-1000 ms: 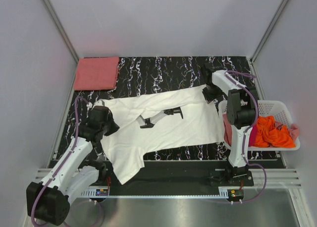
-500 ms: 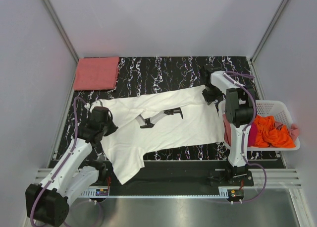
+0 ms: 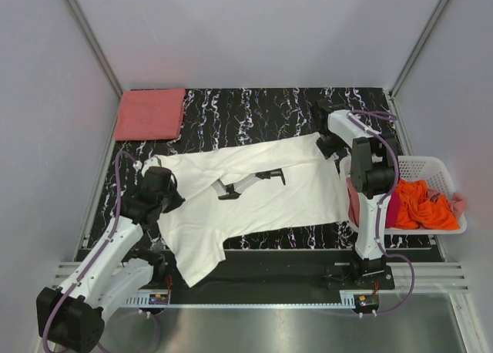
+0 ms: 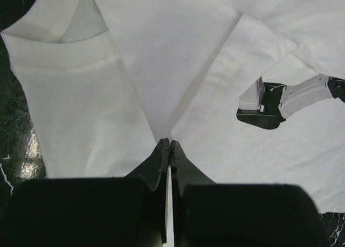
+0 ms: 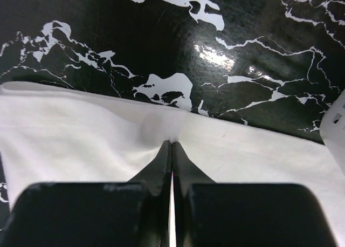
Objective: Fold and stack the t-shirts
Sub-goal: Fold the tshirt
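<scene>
1. The cream-white t-shirt (image 3: 300, 199) lies spread across the middle of the black marbled table (image 3: 262, 106), collar toward the left arm and hem toward the right, with one sleeve trailing over the near edge.
2. The left gripper (image 4: 170, 144) has its jaws pressed together, and creases in the chest cloth, just below the collar, run into its tips. That reads as a pinch on the shirt.
3. The right gripper (image 5: 172, 144) is also clamped, right on the far hem, where a small pucker sits at its tips.
4. The cloth looks light, limp and thin, so it will likely sag and drag between two pinch points and will not keep a line by itself.
5. The best holds are probably doubled, stitched edges such as the hem, collar band and sleeve cuffs, where a narrow pinch is less likely to slip.
6. A salmon-pink t-shirt (image 3: 150, 114) sits folded at the far left corner.
7. An orange t-shirt (image 3: 420, 203) waits crumpled in the white basket (image 3: 431, 166) beside the right arm.
</scene>
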### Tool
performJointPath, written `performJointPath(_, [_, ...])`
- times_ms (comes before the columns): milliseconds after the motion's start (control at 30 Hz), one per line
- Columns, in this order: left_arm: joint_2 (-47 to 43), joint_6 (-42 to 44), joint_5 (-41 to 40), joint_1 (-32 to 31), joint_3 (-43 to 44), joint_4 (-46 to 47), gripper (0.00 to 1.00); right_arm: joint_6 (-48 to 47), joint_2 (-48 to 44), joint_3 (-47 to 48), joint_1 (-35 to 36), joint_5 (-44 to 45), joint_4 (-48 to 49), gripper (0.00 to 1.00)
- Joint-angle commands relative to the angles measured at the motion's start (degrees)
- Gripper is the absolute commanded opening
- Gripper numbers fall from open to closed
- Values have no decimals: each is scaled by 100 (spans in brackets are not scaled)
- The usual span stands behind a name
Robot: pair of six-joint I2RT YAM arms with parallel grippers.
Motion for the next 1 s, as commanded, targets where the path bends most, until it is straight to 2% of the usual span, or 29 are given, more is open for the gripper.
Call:
performJointPath(0, [19, -385, -77, -254, 26, -7, 0, -61, -456, 30, -17, 557, 26, 0])
performJointPath(167, [54, -684, -314, -553, -176, 2, 0, -219, -509, -5, -17, 575, 52, 0])
performJointPath(433, [221, -781, -350, -667, -238, 2, 2, -369, -439, -40, -17, 400, 158, 0])
performJointPath(500, [204, -799, -227, -668, -142, 45, 10, -561, -395, 21, -17, 173, 254, 4])
performJointPath(600, [107, -316, -68, -668, 235, 98, 32, -1122, -377, 179, -26, -4, 290, 16])
performJointPath(633, [142, -19, -120, -659, 367, 107, 44, -1212, -403, 215, -26, -31, 298, 18])
performJointPath(667, [186, 123, -173, -667, 655, 99, 48, -1291, -490, 250, -26, -49, 307, 23])
performJointPath(800, [677, 511, -753, -554, 1290, 107, 49, -1712, -781, 303, -17, -206, 334, 29])
performJointPath(900, [1327, 748, -851, -36, 1677, 370, 47, -2002, -1088, 241, -17, -294, 412, 31])
performJointPath(967, [1968, 932, -413, 613, 2019, 537, 46, -2222, -1290, 163, -17, -321, 622, 31])
